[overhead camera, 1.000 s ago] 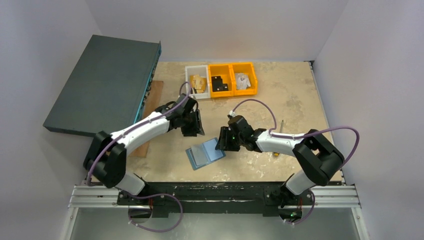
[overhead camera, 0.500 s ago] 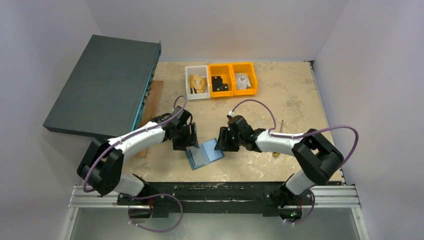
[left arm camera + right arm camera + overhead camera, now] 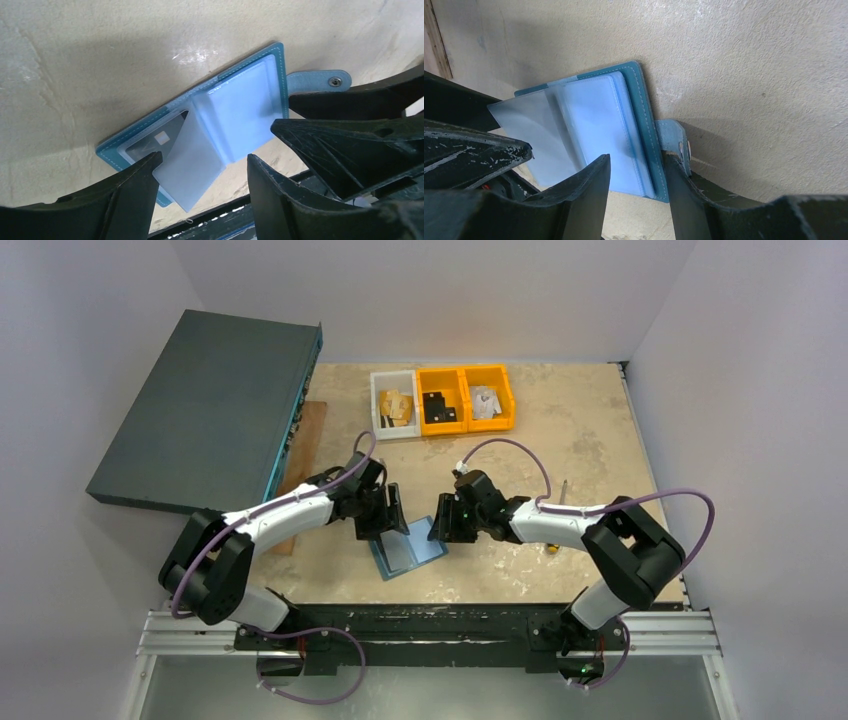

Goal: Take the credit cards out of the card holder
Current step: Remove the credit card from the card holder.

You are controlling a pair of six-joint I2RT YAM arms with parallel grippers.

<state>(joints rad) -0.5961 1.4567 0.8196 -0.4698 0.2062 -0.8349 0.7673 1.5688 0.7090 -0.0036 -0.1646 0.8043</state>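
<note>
The card holder (image 3: 410, 548) lies open near the middle of the near edge of the desk (image 3: 580, 440), with a grey credit card (image 3: 161, 136) in one pocket. The left end effector (image 3: 202, 165) and right end effector (image 3: 636, 165) are wide open and empty. The left one may pinch the loose sleeve (image 3: 186, 172) and drag the holder.

Beige table (image 3: 580, 440), open card holder (image 3: 408, 550), bins (image 3: 443, 400)

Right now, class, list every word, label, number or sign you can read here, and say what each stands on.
No text can be read in any view.
None on the card: only a pale chip-like patch shows.
None on the holder: plain, with a bare stud.
Anything printed in the bins is too small to tell.
None seen on the box.
</note>
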